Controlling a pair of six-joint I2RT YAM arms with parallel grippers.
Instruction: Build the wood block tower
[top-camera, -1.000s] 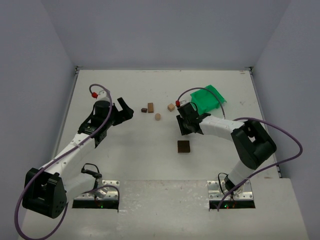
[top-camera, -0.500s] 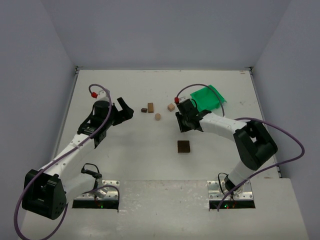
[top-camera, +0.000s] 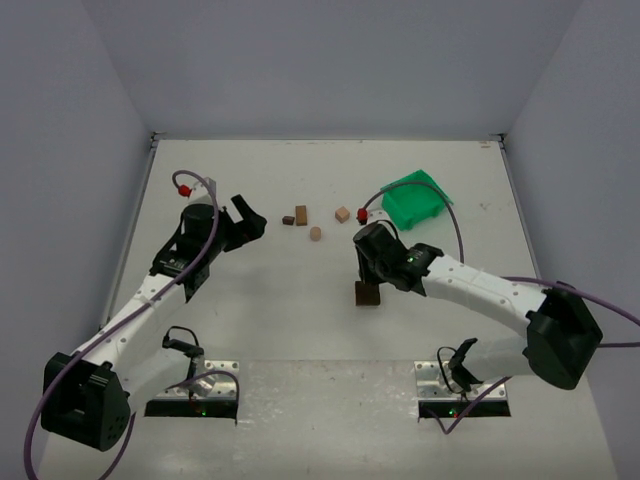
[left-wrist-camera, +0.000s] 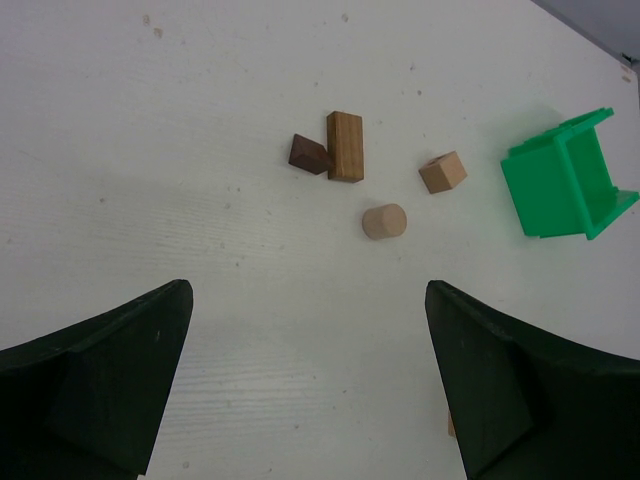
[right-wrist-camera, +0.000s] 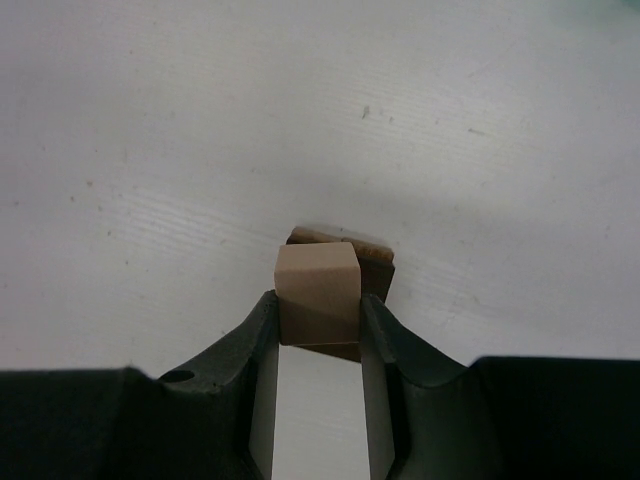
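Holding a light tan cube (right-wrist-camera: 316, 285) clamped over the tower's dark brown base block (right-wrist-camera: 376, 262) on the table (top-camera: 290, 320), the right gripper (right-wrist-camera: 320, 310) would do best to centre and square it before letting go, while the left gripper (left-wrist-camera: 306, 320) hung wide open short of the loose blocks (left-wrist-camera: 345, 145).

You've got no text, labels, brands, nos. or signs to read in any view: nothing legible on the tan block (right-wrist-camera: 317, 290), the other wood blocks (left-wrist-camera: 345, 146), the green bin (left-wrist-camera: 560, 190) or the table (top-camera: 250, 300).
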